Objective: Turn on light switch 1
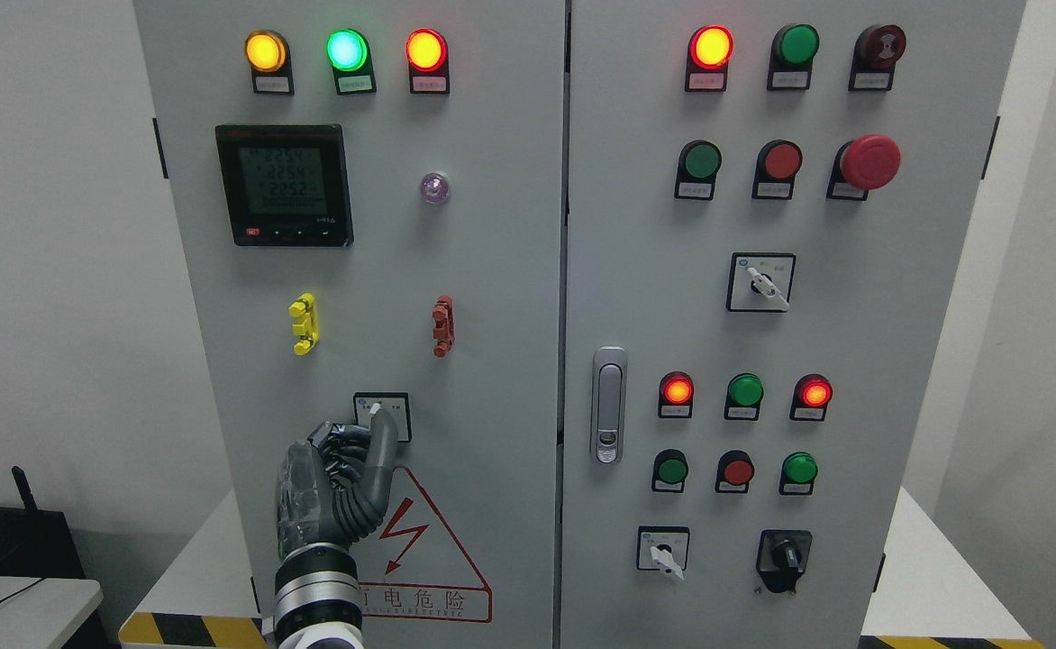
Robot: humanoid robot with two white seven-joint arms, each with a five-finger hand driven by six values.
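Observation:
A small rotary switch (395,404) with a white knob sits on a square plate low on the left door of the grey cabinet (492,297). My left hand (368,431) comes up from the bottom edge and reaches it. One long finger lies against the knob's right side, and the other fingers (337,443) curl in from the left, so the hand is pinched on the knob. The hand hides most of the knob and the plate's lower left. My right hand does not show.
Above the switch are a yellow clip (304,324), a red clip (442,326), a digital meter (284,185) and three lit lamps. A warning triangle (420,550) lies beside the wrist. The right door carries a latch handle (609,406), lamps, push buttons, a red mushroom button (869,162) and three more rotary switches.

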